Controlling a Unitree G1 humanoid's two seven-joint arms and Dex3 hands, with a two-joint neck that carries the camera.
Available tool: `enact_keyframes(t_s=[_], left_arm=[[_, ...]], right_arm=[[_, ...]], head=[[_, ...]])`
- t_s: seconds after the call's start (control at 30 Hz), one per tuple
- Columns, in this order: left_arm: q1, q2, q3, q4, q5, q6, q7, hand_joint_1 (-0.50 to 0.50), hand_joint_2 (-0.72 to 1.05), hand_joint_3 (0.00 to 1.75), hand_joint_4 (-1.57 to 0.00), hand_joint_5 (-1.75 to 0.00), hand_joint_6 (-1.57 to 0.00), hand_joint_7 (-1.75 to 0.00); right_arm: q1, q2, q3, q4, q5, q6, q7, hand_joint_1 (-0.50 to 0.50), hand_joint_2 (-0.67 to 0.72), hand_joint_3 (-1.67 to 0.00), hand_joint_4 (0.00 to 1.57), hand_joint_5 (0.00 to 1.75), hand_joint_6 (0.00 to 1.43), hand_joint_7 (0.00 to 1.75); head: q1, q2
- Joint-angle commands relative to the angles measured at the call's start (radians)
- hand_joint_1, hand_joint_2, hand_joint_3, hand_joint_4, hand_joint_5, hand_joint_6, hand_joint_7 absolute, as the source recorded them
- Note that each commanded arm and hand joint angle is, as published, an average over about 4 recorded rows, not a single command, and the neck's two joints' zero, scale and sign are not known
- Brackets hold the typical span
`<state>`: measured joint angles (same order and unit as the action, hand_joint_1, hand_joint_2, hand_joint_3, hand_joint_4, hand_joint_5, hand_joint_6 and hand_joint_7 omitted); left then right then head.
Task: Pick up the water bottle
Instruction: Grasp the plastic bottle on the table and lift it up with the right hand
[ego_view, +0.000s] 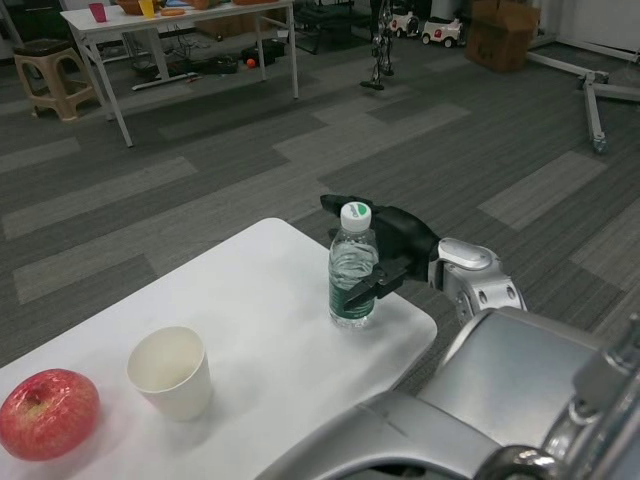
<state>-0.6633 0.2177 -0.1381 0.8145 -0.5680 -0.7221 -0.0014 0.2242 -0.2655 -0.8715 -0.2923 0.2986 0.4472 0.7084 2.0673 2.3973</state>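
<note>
The right hand (385, 255) wraps its fingers around the upright water bottle (352, 268) near the table (260, 300) corner, apparently gripping low to lift it; cup (172, 372) and apple (47, 413) sit well apart

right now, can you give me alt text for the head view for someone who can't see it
The right robot hand wraps its black fingers around a clear water bottle with a white cap, standing upright near the white table's far edge. Nearer, a white paper cup and a red apple sit to the left.
</note>
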Motion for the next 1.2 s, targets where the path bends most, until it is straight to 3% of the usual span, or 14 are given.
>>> enact_keyframes(t_s=[0.03, 0.2, 0.63, 0.8, 0.9, 1.0, 1.03, 1.07, 1.13, 1.2], left_arm=[[0.010, 0.014, 0.008, -0.011, 0.002, -0.011, 0.001, -0.50, 0.16, 0.09, -0.30, 0.00, -0.29, 0.00], [0.010, 0.016, 0.008, -0.012, 0.002, -0.013, 0.001, -0.50, 0.16, 0.09, -0.30, 0.00, -0.29, 0.00], [0.013, 0.016, 0.016, -0.014, 0.003, -0.014, 0.001, -0.50, 0.16, 0.09, -0.30, 0.00, -0.29, 0.00], [0.013, 0.016, 0.018, -0.014, 0.003, -0.014, 0.001, -0.50, 0.16, 0.09, -0.30, 0.00, -0.29, 0.00], [0.012, 0.016, 0.018, -0.013, 0.005, -0.013, 0.001, -0.50, 0.16, 0.09, -0.30, 0.00, -0.29, 0.00], [0.013, 0.016, 0.018, -0.012, 0.005, -0.014, 0.001, -0.50, 0.16, 0.09, -0.30, 0.00, -0.29, 0.00], [0.013, 0.016, 0.018, -0.011, 0.005, -0.014, 0.001, -0.50, 0.16, 0.09, -0.30, 0.00, -0.29, 0.00], [0.012, 0.016, 0.018, -0.011, 0.005, -0.013, 0.001, -0.50, 0.16, 0.09, -0.30, 0.00, -0.29, 0.00], [0.011, 0.016, 0.017, -0.009, 0.006, -0.013, 0.001, -0.50, 0.16, 0.09, -0.30, 0.00, -0.29, 0.00], [0.011, 0.016, 0.017, -0.009, 0.007, -0.013, 0.001, -0.50, 0.16, 0.09, -0.30, 0.00, -0.29, 0.00]], right_arm=[[0.017, 0.011, 0.025, 0.005, -0.008, 0.002, 0.005, -0.21, -0.19, 0.00, 0.00, 0.00, 0.00, 0.00], [0.024, 0.029, 0.055, 0.016, -0.030, 0.001, 0.005, -0.21, -0.21, 0.00, 0.00, 0.00, 0.00, 0.00], [0.021, 0.032, 0.140, 0.061, -0.045, -0.004, 0.005, -0.21, -0.21, -0.04, 0.00, 0.00, 0.00, 0.00], [0.005, 0.045, 0.146, 0.084, -0.044, -0.028, 0.005, -0.30, -0.30, -0.12, 0.00, 0.00, 0.00, 0.00], [-0.006, 0.053, 0.145, 0.099, -0.046, -0.050, 0.004, -0.39, -0.43, -0.36, 0.00, 0.00, 0.00, 0.00], [-0.016, 0.058, 0.147, 0.117, -0.050, -0.082, 0.003, -0.44, -0.53, -1.01, 0.00, 0.10, 0.00, 0.03], [-0.019, 0.060, 0.151, 0.129, -0.056, -0.092, 0.003, -0.45, -0.54, -1.27, 0.00, 0.22, 0.00, 0.09], [-0.023, 0.062, 0.154, 0.140, -0.062, -0.101, 0.003, -0.46, -0.54, -1.39, 0.00, 0.39, 0.00, 0.21], [-0.032, 0.065, 0.166, 0.175, -0.075, -0.134, 0.003, -0.46, -0.56, -1.51, 0.00, 0.65, 0.00, 0.45], [-0.036, 0.067, 0.171, 0.196, -0.076, -0.157, 0.003, -0.46, -0.59, -1.51, 0.00, 0.78, 0.00, 0.68]], head=[[0.000, -0.001], [0.001, -0.011], [0.023, -0.018], [0.031, -0.010], [0.029, -0.011], [0.028, -0.012], [0.031, -0.015], [0.032, -0.016], [0.037, -0.021], [0.038, -0.023]])
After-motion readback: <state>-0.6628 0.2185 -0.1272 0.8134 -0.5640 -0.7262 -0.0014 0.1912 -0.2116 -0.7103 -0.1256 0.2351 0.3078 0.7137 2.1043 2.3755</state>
